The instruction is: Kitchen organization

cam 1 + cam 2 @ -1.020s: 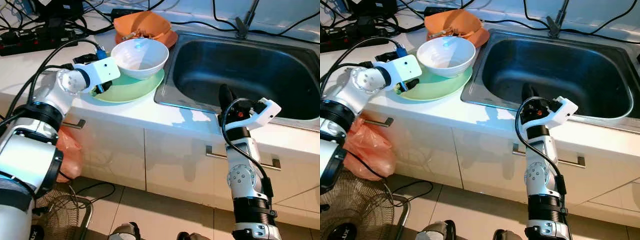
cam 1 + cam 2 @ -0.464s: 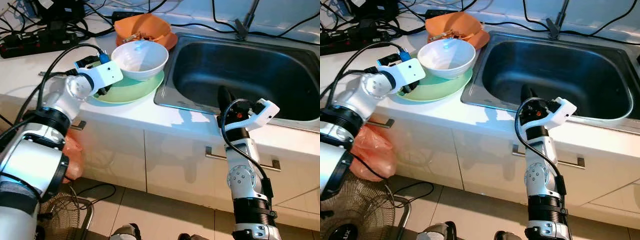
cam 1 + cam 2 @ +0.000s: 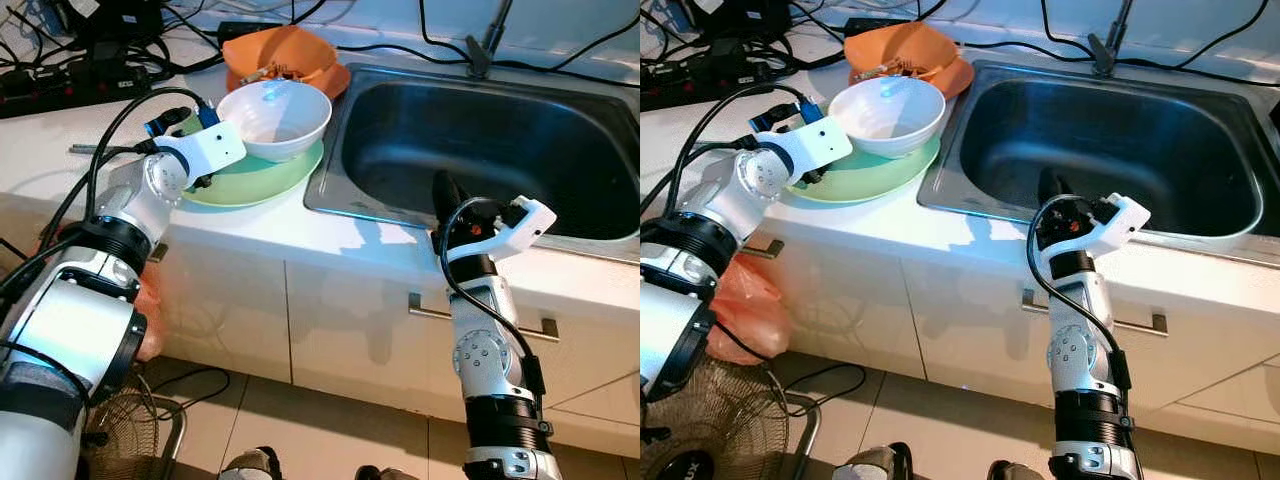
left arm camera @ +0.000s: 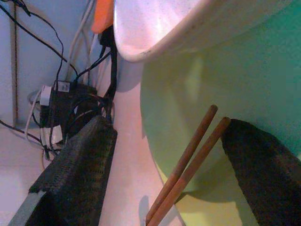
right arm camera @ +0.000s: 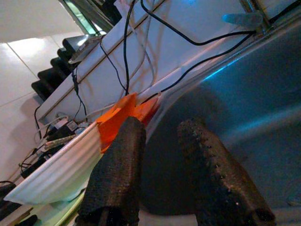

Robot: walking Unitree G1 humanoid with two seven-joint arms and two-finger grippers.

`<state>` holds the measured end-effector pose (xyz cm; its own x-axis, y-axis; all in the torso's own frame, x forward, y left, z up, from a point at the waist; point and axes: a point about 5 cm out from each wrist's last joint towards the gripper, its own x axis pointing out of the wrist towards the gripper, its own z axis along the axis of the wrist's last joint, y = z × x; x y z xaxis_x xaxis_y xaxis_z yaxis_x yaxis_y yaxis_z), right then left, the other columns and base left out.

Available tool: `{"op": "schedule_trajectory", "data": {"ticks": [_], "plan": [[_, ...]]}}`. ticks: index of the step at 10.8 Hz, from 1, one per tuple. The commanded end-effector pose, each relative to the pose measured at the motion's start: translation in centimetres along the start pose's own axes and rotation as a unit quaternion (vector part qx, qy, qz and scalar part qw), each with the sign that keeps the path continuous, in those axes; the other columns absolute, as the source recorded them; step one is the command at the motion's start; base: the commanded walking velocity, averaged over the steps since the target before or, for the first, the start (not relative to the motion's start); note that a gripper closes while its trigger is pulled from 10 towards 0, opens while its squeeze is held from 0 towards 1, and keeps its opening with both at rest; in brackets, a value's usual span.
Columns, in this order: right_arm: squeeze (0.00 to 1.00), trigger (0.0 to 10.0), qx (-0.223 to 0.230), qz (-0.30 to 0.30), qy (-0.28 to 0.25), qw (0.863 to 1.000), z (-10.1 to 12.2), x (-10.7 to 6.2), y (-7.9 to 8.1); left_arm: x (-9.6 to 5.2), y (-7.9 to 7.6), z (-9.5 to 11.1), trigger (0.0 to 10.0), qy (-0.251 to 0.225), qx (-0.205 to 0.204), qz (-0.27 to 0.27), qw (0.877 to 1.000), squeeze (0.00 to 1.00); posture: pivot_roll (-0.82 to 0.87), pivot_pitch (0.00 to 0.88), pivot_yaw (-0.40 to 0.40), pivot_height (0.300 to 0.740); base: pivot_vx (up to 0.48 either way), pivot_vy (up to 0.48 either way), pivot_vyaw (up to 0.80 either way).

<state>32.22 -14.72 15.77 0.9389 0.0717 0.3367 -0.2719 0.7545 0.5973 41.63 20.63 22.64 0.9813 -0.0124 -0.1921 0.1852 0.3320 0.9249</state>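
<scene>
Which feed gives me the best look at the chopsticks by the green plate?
The left wrist view. The brown chopsticks lie across the green plate's rim, between the open fingers of the left gripper, under the white bowl. In both eye views the left gripper's white housing covers that spot, so at most their grey ends can be made out there.

The two head views look down from above at a white countertop (image 3: 330, 235), with the stainless steel sink (image 3: 480, 130) on the right and a white ceramic bowl (image 3: 274, 118) sitting on a pale green plate (image 3: 255, 180) on the left. Both share basically the same scene, just shifted sideways a bit. The left wrist cam sits super close at the plate's rim (image 4: 160, 141), looking under the bowl. The right wrist cam looks low across the sink basin toward the far wall, and it catches the same bowl (image 5: 56, 174) too.
</scene>
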Motion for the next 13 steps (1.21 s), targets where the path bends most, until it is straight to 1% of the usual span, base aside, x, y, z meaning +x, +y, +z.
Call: {"op": "schedule_trajectory", "data": {"ticks": [1,6,7,9,13], "plan": [[0.00,10.0,0.003,-0.023,0.016,1.000,-0.43,-0.57,-0.88,-0.18,-3.30,-2.35,0.0,0.055,0.002,-0.057,0.997,0.00,0.11,0.149,-0.014,0.740,0.000,0.000,0.00],[0.00,10.0,0.002,-0.024,0.017,1.000,-0.40,-0.60,-0.96,-0.12,-3.80,-2.13,0.0,0.055,0.002,-0.054,0.997,0.00,0.11,0.147,-0.020,0.740,0.000,0.000,0.00],[0.00,10.0,0.002,-0.025,0.017,1.000,-0.39,-0.59,-0.97,-0.11,-3.83,-2.16,0.0,0.061,0.010,-0.047,0.997,0.00,0.11,0.147,-0.020,0.740,0.000,0.000,0.00],[0.00,10.0,0.003,-0.025,0.016,1.000,-0.39,-0.54,-0.96,-0.09,-3.55,-2.20,0.0,0.072,0.030,-0.028,0.997,0.00,0.11,0.147,-0.020,0.740,0.000,0.000,0.00],[0.00,10.0,0.004,-0.025,0.014,1.000,-0.40,-0.52,-0.93,-0.09,-3.15,-2.18,0.0,0.082,0.037,-0.003,0.996,0.00,0.11,0.142,-0.010,0.740,0.000,0.000,0.00]]}}
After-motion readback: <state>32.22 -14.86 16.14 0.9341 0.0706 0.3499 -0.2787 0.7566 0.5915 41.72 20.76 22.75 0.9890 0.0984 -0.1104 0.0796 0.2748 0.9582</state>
